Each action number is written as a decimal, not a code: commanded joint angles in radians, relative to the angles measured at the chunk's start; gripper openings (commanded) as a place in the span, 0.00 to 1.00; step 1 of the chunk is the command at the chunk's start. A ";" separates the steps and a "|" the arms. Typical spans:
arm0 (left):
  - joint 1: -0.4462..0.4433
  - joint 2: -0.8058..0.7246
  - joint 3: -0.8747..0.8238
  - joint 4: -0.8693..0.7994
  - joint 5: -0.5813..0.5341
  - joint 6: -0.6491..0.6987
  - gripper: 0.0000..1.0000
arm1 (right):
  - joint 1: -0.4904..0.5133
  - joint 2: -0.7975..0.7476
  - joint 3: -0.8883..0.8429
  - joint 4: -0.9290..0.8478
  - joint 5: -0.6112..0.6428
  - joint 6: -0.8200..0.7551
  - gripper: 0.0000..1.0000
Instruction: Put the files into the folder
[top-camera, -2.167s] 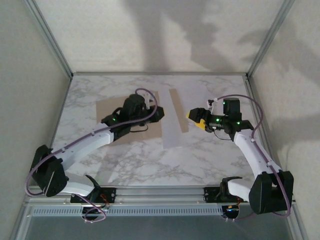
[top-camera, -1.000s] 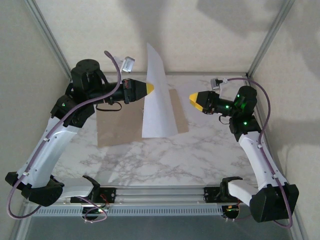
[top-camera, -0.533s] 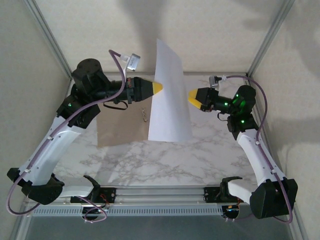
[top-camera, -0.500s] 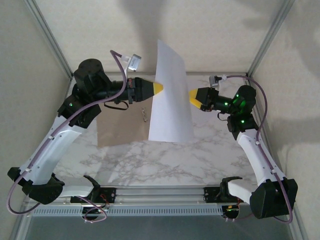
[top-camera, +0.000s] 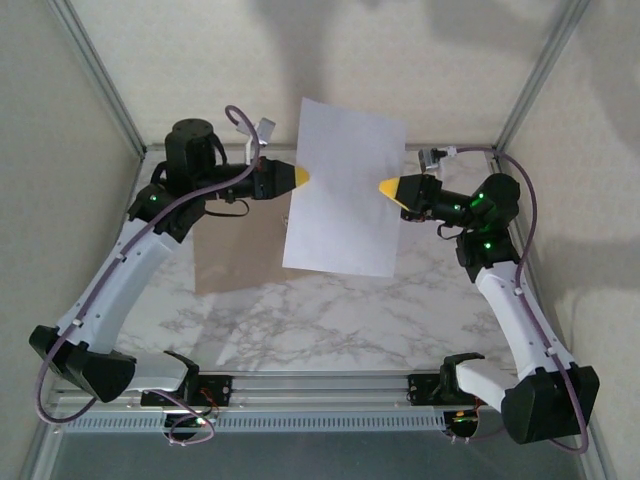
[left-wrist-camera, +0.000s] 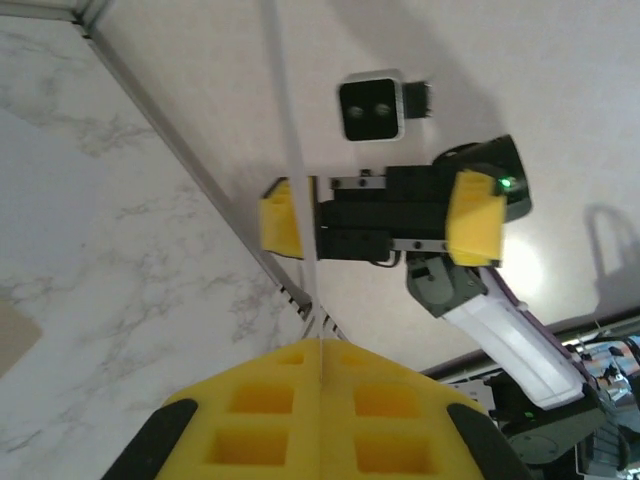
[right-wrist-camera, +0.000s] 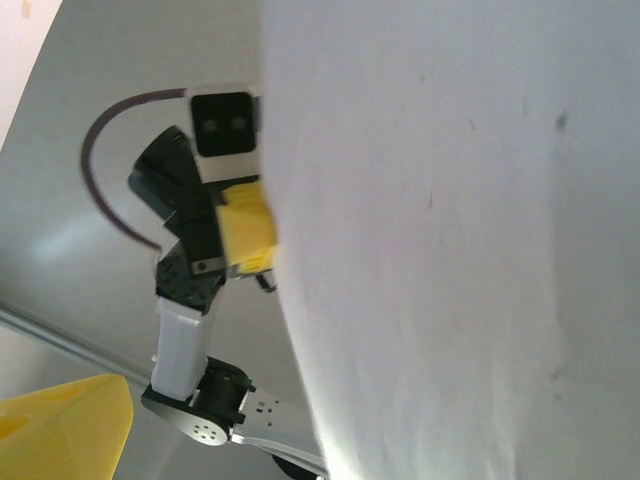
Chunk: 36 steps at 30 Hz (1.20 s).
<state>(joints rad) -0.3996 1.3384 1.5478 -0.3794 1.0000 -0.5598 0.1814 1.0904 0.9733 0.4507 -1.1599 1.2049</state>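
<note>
Left gripper (top-camera: 300, 178) clenched on sheet (top-camera: 345, 190) hanging above folder (top-camera: 235, 255); right gripper (top-camera: 385, 187) gapes at sheet's other edge, should pinch it next

A white file (right-wrist-camera: 450, 250) looms close on the right, its edge clamped in the yellow-tipped left end effector (right-wrist-camera: 265, 238) beyond.

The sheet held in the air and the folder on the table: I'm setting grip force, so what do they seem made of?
The sheet looks like thin matte white paper: edge-on in the left wrist view it is a mere line. The folder looks like matte tan card, plain and lying flat.
</note>
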 joint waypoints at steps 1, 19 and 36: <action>0.040 0.011 -0.007 -0.033 0.053 0.048 0.00 | 0.017 -0.027 0.050 -0.044 -0.042 -0.054 0.96; 0.077 0.011 -0.016 -0.046 0.121 0.081 0.00 | 0.048 -0.005 0.110 -0.338 -0.045 -0.252 0.76; 0.077 -0.012 -0.060 -0.019 0.098 0.058 0.00 | 0.058 -0.033 0.096 -0.406 -0.018 -0.324 0.45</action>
<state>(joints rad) -0.3309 1.3552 1.5013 -0.4263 1.0885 -0.4973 0.2287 1.0828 1.0531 0.0559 -1.1809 0.9123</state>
